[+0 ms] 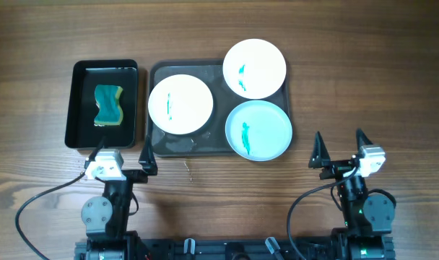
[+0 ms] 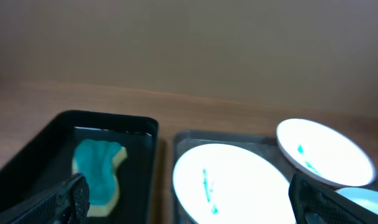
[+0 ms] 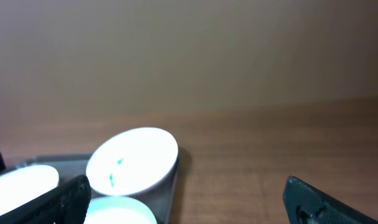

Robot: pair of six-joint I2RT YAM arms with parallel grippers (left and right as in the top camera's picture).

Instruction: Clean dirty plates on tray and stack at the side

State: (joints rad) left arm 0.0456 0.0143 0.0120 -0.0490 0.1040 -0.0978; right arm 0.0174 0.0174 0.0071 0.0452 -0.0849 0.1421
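Three plates lie on the dark-grey tray. A white plate sits at its left, a white plate at the back right, a pale blue plate at the front right. Each has a teal-green smear. My left gripper is open and empty near the tray's front left corner. My right gripper is open and empty above the table right of the tray. In the left wrist view the left white plate and back plate show. In the right wrist view the back plate and blue plate show.
A smaller black tray with a teal-and-yellow sponge stands left of the grey tray; it also shows in the left wrist view. Bare wooden table lies to the right of the trays and in front.
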